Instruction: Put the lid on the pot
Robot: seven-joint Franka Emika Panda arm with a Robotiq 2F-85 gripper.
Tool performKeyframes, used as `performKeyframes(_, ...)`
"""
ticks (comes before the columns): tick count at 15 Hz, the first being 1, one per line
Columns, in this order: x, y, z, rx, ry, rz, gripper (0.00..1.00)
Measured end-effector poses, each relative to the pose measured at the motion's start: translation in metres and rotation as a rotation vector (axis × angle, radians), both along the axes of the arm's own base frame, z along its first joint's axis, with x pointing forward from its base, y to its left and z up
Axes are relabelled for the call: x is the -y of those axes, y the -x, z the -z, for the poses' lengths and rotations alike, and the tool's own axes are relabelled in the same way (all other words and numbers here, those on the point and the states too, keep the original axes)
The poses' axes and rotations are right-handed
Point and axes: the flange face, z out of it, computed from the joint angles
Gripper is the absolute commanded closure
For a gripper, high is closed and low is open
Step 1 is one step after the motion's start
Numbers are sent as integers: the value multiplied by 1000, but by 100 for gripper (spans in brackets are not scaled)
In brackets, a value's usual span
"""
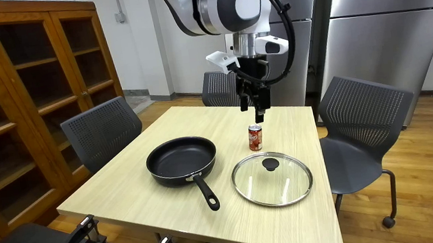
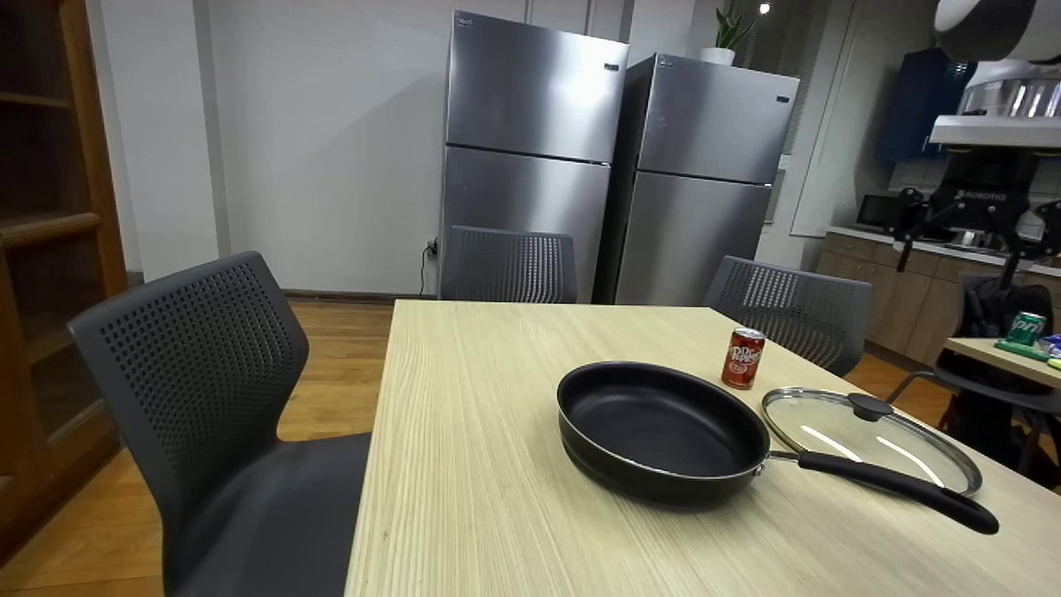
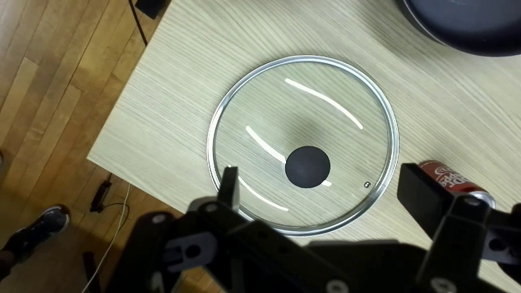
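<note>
- While the fingers hang spread apart, released, above the bench, the lid lies flat upon it.
- The pot sits beside the lid.
- A red can stands near the lid.

Arm: white, rounded links; dark grey joint cap carrying a pale disc; silvery metal cylinder below. Thick black cables run outside, bound with black ties. White side housing shows a dark oval patch. Gripper: matt black; pale ROBOTIQ lettering in an exterior view; round grey screw heads and blocky fingers in the wrist view.
</note>
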Motion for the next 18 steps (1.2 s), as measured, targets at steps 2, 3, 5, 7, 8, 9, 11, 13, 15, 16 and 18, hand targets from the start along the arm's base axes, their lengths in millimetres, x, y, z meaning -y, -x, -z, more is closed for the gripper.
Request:
performKeyframes(2, 4, -5, 10, -2, -7, 19, 0)
performKeyframes(3, 7, -8, 15, -1, -13, 32, 0)
performKeyframes(5, 11, -14, 26, 1, -28, 60, 0)
performKeyframes(7, 16, -20, 38, 0, -40, 89, 0)
performKeyframes(8, 19, -23, 44, -1, -42, 104, 0)
performKeyframes(9, 22, -26, 50, -4, -43, 118, 0)
performKeyframes(11, 27, -32, 64, -13, -40, 148, 0)
performKeyframes(13, 30, -38, 78, -24, -34, 180, 0)
performKeyframes(15, 33, -44, 93, -34, -28, 213, 0)
performKeyframes(16, 34, -47, 100, -37, -26, 227, 0)
performKeyframes(18, 36, -53, 113, -43, -22, 254, 0)
